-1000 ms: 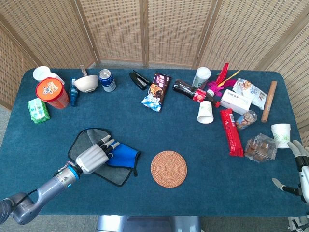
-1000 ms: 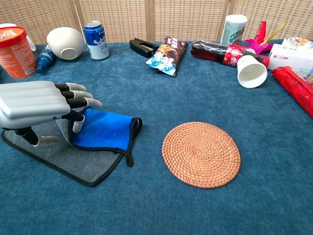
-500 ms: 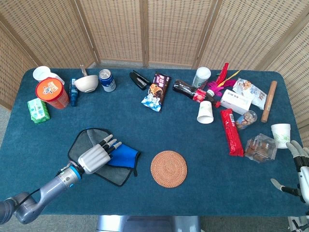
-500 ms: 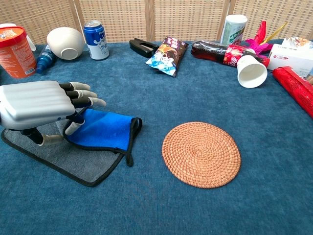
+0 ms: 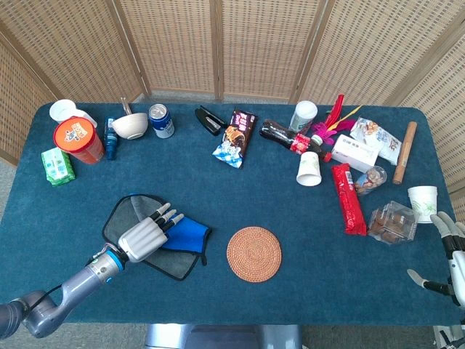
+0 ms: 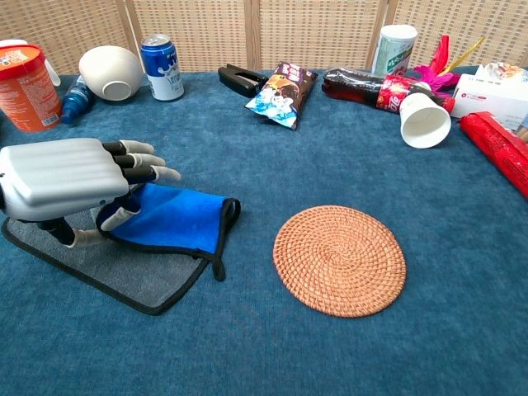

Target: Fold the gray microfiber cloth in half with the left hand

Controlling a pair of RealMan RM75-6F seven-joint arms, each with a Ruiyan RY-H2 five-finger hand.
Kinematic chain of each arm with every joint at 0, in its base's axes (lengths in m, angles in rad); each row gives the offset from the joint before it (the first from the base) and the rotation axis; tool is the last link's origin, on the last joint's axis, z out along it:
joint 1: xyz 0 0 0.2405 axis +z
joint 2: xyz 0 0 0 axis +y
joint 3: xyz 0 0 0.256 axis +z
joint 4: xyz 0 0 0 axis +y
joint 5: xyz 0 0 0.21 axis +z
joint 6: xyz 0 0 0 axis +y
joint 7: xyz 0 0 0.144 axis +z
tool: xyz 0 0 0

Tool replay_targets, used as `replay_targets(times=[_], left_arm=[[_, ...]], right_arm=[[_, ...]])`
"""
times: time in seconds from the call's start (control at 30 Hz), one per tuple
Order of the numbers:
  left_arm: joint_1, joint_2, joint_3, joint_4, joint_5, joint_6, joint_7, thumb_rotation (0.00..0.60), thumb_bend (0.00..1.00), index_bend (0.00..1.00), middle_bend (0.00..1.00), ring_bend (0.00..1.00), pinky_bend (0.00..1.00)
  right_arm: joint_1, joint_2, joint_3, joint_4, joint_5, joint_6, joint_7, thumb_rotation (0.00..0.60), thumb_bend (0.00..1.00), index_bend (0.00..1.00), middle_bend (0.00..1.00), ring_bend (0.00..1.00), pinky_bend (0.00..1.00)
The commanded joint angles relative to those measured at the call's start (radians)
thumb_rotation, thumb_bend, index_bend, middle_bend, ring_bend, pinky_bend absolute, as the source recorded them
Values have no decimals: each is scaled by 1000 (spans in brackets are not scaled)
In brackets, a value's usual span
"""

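Observation:
The gray microfiber cloth (image 5: 118, 217) (image 6: 140, 276) lies flat at the front left of the table. Its blue underside (image 5: 186, 235) (image 6: 180, 219) is turned over onto the gray half as a flap. My left hand (image 5: 142, 235) (image 6: 63, 176) hovers over the flap's left edge with its upper fingers stretched out and spread. One lower finger touches the blue edge and the thumb rests on the gray part, apart from each other. My right hand (image 5: 450, 251) sits off the table's right front corner, fingers spread, holding nothing.
A round woven coaster (image 5: 253, 253) (image 6: 339, 259) lies right of the cloth. Along the back stand an orange tub (image 5: 78, 139), a white bowl (image 5: 129, 125), a can (image 5: 160, 120), a snack bag (image 5: 235, 137) and a tipped paper cup (image 5: 309, 169). Red packets and boxes crowd the right side.
The left hand's upper fingers have straightened a little and a lower finger has slipped down to the blue flap's edge. The cloth and the right hand have not moved.

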Motion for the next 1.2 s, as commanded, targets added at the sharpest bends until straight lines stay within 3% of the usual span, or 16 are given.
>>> replay_targets(times=[0.03,1.2], left_arm=[[0,18,-1,-19,-8,-13,-20,600,423,624,0,0,0],[51,123,45,-58,97,23,-151,600,424,624,0,0,0]], right_arm=[[1,0,0,0,0,-1,0,600,0,0,0,0,0],[2,-6,-6,-5,-6,1,-21,600,0,0,0,0,0]])
